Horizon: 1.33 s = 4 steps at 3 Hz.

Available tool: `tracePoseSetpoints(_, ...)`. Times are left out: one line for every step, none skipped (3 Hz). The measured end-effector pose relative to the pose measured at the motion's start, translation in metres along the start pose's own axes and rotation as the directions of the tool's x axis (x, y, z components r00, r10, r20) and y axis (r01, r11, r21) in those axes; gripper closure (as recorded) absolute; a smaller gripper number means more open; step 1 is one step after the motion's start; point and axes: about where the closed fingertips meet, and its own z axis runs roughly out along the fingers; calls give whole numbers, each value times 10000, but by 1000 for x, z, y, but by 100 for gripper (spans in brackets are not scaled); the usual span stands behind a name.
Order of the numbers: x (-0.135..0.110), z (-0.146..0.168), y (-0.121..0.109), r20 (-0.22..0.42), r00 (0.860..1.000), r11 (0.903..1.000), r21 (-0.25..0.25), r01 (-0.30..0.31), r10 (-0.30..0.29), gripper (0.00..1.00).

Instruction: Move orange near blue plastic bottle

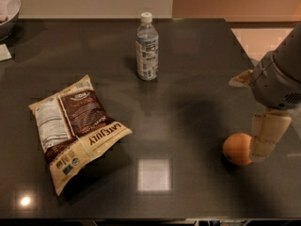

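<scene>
The orange (236, 149) lies on the dark table (197, 79) at the right front. The blue plastic bottle (147, 46) stands upright at the back middle, with a white cap and a printed label, far from the orange. My gripper (263, 142) hangs from the grey arm at the right edge. Its cream finger (269, 134) is still higher than the orange, covering its right side in the view, and does not touch it.
A brown-and-cream snack bag (75, 128) lies flat at the left front. A bowl (8, 11) sits at the back left corner, with a white scrap (4, 53) below it. The table's right edge runs just behind my arm.
</scene>
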Motion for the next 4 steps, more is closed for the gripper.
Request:
tracePoseSetpoints(3,18,9,145,9987,9986,-193,483,-480,0)
tracePoseSetpoints(2,29,12,360,9952,9955,-230,918,-909,0)
tracePoseSetpoints(3,35,11,526,9917,9927,-195,1186,-1175,0)
tracePoseSetpoints(8,40,10,542,9905,9916,-199,1276,-1264,18)
